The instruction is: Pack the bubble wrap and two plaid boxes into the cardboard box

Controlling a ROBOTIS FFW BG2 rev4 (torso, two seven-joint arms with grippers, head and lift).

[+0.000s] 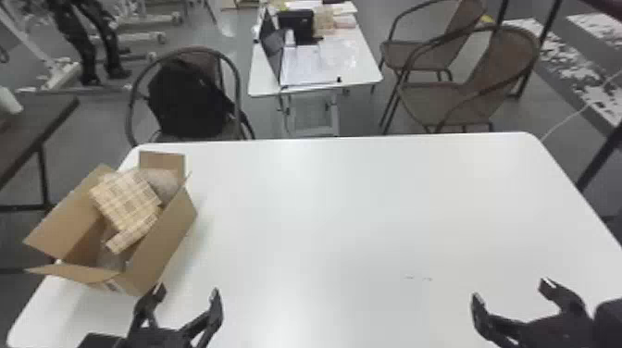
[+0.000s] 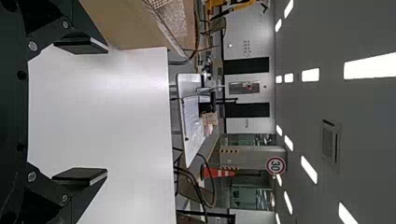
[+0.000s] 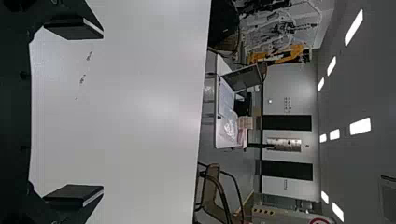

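- left tool (image 1: 187, 294) and right tool (image 1: 512, 292) are nearest, low at the near side of the white bench (image 1: 347, 208). each one is spread wide and holds nothing, maybe because the packing looks done.
- the cardboard box (image 1: 171, 236) sits on the left part of the bench, just past the left tool, so that arm can get to it best. the right tool is well apart from it.
- its flaps (image 1: 69, 273) stick out and its top is open, which lets things go in from above.
- a big plaid box (image 1: 127, 196) leans inside, tilted. it may be propped up by what is under it, but i cannot tell for sure.
- a thin plaid shape (image 1: 134, 233) is close by, nearer to the robot. it looks like the other box, squeezed in on its edge to save room.
- bubble wrap (image 1: 162, 183) is tucked in at the far end, by the big one. it is soft, so it could stop bumps.
- next, both arms may just back off. a poke at the tilted one could make it slide.
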